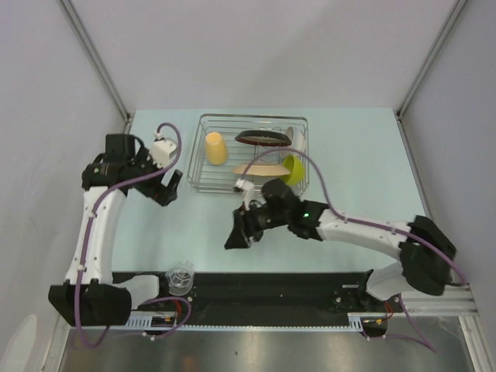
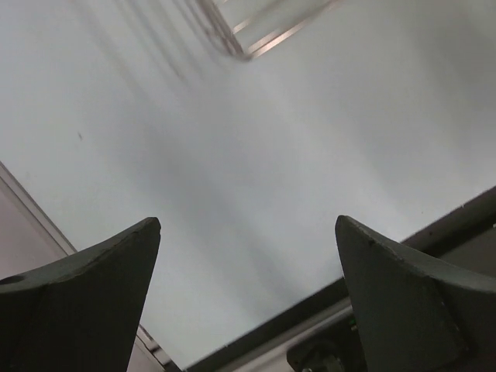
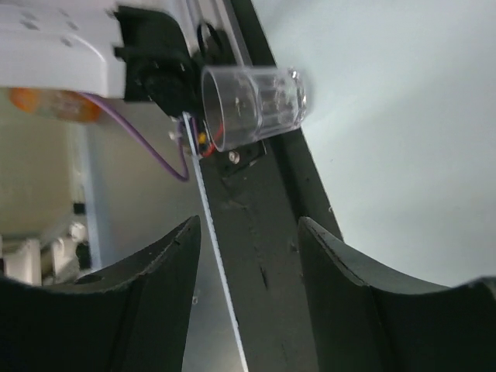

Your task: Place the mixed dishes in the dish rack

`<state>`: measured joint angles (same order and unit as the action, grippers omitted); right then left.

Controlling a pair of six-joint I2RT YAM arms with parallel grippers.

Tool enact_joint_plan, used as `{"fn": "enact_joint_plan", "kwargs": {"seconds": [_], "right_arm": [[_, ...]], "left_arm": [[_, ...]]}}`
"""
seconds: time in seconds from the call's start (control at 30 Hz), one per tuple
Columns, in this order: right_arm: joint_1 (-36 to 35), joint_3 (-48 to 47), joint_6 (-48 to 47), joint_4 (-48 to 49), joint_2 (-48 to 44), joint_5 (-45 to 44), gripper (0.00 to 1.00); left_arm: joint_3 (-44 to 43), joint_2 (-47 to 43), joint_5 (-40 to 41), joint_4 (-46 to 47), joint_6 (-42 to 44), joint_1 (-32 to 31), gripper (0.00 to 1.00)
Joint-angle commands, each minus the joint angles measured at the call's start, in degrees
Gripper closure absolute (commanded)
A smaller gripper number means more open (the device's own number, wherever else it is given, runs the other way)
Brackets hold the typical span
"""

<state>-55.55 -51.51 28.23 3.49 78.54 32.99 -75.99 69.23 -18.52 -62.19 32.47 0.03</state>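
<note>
The silver wire dish rack (image 1: 208, 180) stands at the back middle of the table; its corner shows in the left wrist view (image 2: 256, 35). In it are the yellow mug (image 1: 216, 148), the dark red-rimmed plate (image 1: 263, 138), the beige plate (image 1: 262, 169), the lime-green bowl (image 1: 294, 166) and the white bowl (image 1: 294, 136). The small clear glass (image 1: 180, 277) stands at the table's near edge by the black rail, also in the right wrist view (image 3: 256, 105). My right gripper (image 1: 236, 236) (image 3: 249, 229) is open and empty, apart from the glass and pointed toward it. My left gripper (image 1: 167, 190) (image 2: 248, 225) is open and empty, left of the rack.
The black base rail (image 1: 271, 283) runs along the near table edge, with the left arm's base (image 1: 85, 302) beside the glass. A purple cable (image 1: 318, 182) from the right arm arcs over the rack's right side. Grey walls close in the table's back and sides.
</note>
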Motion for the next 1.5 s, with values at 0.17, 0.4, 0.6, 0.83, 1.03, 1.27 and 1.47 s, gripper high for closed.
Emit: {"fn": "enact_joint_plan", "kwargs": {"seconds": [0.17, 0.4, 0.6, 0.83, 1.03, 1.27, 1.47], "right_arm": [[-14.6, -23.5, -17.3, -19.7, 18.0, -9.7, 0.4], [-16.5, -29.2, -17.9, -21.2, 23.2, -9.4, 0.38], [-19.5, -37.7, -20.5, -24.2, 32.7, -13.5, 0.37], [-21.3, -42.2, -21.5, -26.2, 37.2, -14.3, 0.37], [-20.7, -42.4, -21.1, -25.0, 38.1, -16.2, 0.37], [-19.6, -42.4, -19.1, -21.2, 39.3, -20.3, 0.38], [-19.5, -42.0, -20.0, -20.7, 40.4, -24.9, 0.42]], "left_arm": [[13.8, -6.5, -10.6, 0.0, 7.3, 16.1, 0.0], [13.5, -2.5, -15.4, 1.5, 6.7, 21.3, 0.0], [13.5, -2.3, -16.4, 2.2, 6.8, 22.9, 0.0], [13.0, -1.4, -17.2, 1.8, 7.7, 24.4, 0.0], [12.8, -0.9, -17.9, 1.7, 7.9, 24.7, 0.0], [12.8, -0.9, -17.9, 1.5, 8.4, 25.0, 0.0], [11.9, -0.3, -18.4, 1.2, 8.8, 25.5, 0.0]]}}
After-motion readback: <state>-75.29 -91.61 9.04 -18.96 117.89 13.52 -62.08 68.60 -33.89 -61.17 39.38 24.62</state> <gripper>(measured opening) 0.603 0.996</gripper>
